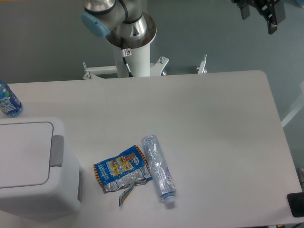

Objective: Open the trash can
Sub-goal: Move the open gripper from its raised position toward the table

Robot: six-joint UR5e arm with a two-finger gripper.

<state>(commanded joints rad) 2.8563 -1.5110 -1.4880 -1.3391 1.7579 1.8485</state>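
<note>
- Nearest you, the trash can (33,166) sits at the table's (213,133) left edge, lid flat and closed.
- Your gripper (262,10) hangs far off, top right; you cannot tell its opening.

Print shows on the crumpled blue-and-yellow foil snack wrapper (122,175) and the blue-labelled plastic bottle (8,102), but none is legible.

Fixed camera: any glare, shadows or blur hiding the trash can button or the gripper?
Fixed camera: light is even and soft, no glare; the trash can and its grey button read clearly, with only a faint shadow on the table; the gripper is dark, cropped at the top edge, jaws unclear.
</note>
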